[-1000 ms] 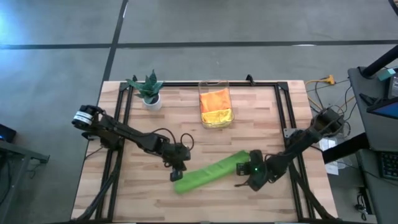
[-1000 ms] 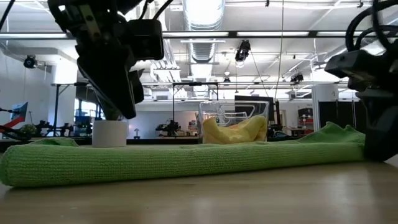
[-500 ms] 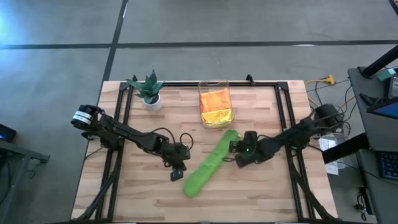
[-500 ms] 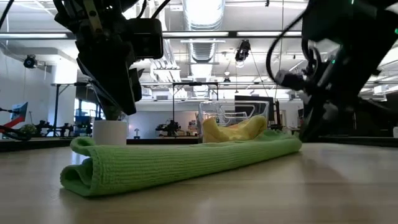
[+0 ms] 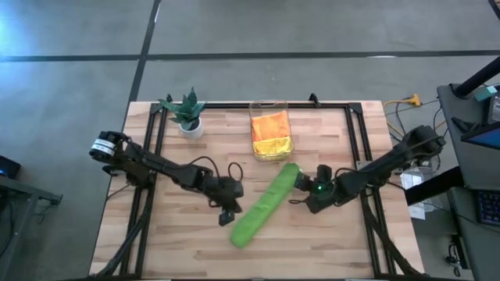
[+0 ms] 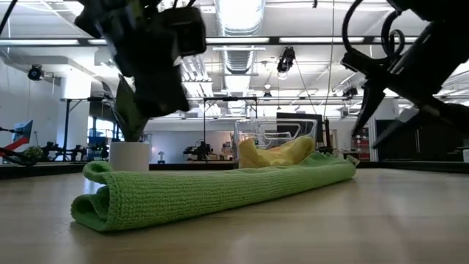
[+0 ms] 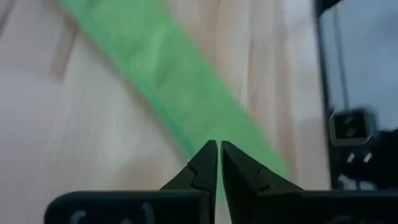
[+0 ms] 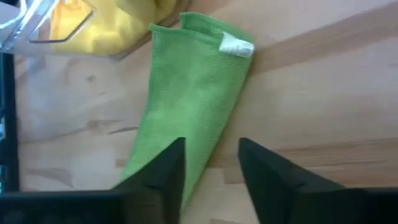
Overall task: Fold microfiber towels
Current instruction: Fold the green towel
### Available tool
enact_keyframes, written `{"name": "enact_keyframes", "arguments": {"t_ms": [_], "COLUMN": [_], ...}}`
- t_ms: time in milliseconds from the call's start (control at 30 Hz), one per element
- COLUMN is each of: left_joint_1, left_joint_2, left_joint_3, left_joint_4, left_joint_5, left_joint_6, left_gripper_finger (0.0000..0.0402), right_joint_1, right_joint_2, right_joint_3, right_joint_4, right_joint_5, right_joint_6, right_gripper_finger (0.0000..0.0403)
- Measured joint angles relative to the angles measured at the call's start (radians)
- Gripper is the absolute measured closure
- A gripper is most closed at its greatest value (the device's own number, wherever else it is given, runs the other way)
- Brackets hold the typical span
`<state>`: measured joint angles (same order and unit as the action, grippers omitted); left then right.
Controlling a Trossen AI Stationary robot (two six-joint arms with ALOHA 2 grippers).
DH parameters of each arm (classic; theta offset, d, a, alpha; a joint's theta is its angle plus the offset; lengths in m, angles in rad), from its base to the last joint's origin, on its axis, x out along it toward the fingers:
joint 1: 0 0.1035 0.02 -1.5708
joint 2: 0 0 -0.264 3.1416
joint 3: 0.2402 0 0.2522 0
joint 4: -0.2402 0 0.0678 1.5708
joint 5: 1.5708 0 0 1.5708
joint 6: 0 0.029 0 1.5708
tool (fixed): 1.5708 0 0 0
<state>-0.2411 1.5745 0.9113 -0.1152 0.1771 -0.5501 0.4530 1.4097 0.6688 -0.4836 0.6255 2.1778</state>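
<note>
The clear bin [image 5: 271,134] is sitting at the far middle of the table [image 5: 180,242], holding an orange towel [image 5: 269,122] and a yellow towel [image 5: 273,146]. A lime green towel [image 5: 264,204], folded into a long strip, is lying diagonally just in front of it. The right gripper [image 5: 306,197] is hovering beside the strip's far end, fingers apart, holding nothing. The left gripper [image 5: 227,216] is hanging beside the strip's near end, fingers together.

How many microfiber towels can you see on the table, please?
3: a green towel folded long at mid-table, plus an orange towel and a yellow towel inside the clear bin. Others may be hidden.
</note>
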Motion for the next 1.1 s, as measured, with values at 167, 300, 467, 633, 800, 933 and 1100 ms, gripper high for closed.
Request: {"name": "enact_keyframes", "arguments": {"t_ms": [167, 300, 467, 633, 800, 933, 1100], "left_joint_1": [0.024, 0.034, 0.038, 0.039, 0.038, 0.039, 0.039], "left_joint_2": [-0.001, -0.001, -0.001, -0.001, -0.001, -0.001, -0.001], "left_joint_3": [0.023, 0.032, 0.032, 0.032, 0.032, 0.032, 0.032], "left_joint_4": [0.042, 0.039, 0.027, 0.022, 0.024, 0.028, 0.030], "left_joint_5": [0.000, 0.001, 0.001, 0.007, 0.008, 0.008, 0.001], "left_joint_6": [0.006, 0.006, 0.006, -0.033, -0.046, -0.048, -0.071], "left_gripper_finger": [0.0395, 0.0395, 0.0395, 0.0395, 0.0395, 0.0395, 0.0395], "right_joint_1": [-0.010, -0.025, -0.085, -0.133, -0.168, -0.199, -0.232], "right_joint_2": [0.002, 0.017, 0.049, 0.062, 0.062, 0.062, 0.062], "right_joint_3": [-0.052, -0.118, -0.185, -0.196, -0.202, -0.204, -0.202], "right_joint_4": [0.091, 0.242, 0.398, 0.413, 0.415, 0.414, 0.418], "right_joint_5": [-0.026, -0.049, -0.047, -0.058, -0.065, -0.082, -0.119], "right_joint_6": [0.031, 0.053, 0.058, 0.060, 0.054, 0.043, 0.021], "right_gripper_finger": [0.0179, 0.0116, 0.0079, 0.0078, 0.0078, 0.0078, 0.0078]}}
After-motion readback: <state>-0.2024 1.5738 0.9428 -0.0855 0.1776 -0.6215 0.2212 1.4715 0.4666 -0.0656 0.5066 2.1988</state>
